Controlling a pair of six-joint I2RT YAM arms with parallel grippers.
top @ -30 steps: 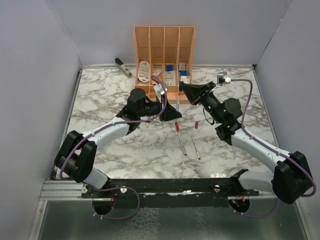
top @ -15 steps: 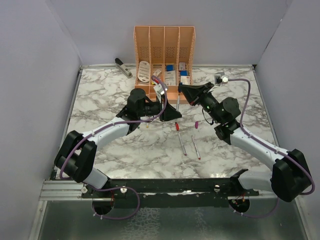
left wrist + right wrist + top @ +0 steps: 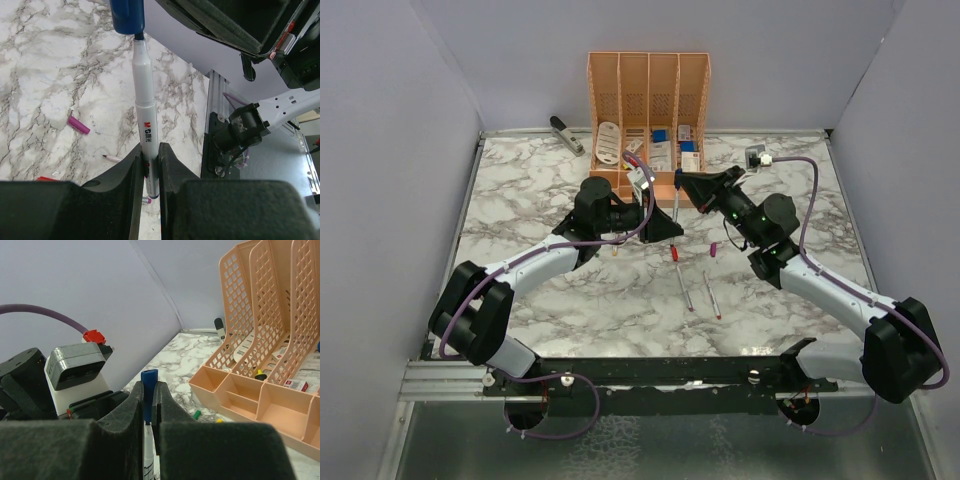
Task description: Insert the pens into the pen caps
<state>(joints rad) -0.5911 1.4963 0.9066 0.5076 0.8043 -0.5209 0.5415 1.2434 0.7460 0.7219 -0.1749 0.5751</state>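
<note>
While the left hand (image 3: 150, 156) stays clamped on a pen (image 3: 142, 95) raised above the worktop (image 3: 45, 75), the right hand (image 3: 148, 390), pinching the blue cap (image 3: 127, 15), has edged leftward until cap meets pen tip; pressing it home looks like the next step.

Lab booth w/ grey walls (image 3: 390, 120)

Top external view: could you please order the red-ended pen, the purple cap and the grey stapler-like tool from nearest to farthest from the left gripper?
Measured from the left gripper:
1. Red-ended pen, just on its near side, towards the arm bases.
2. Purple cap, further out to the right.
3. Grey stapler-like tool, far off at the back left of the table.
</note>
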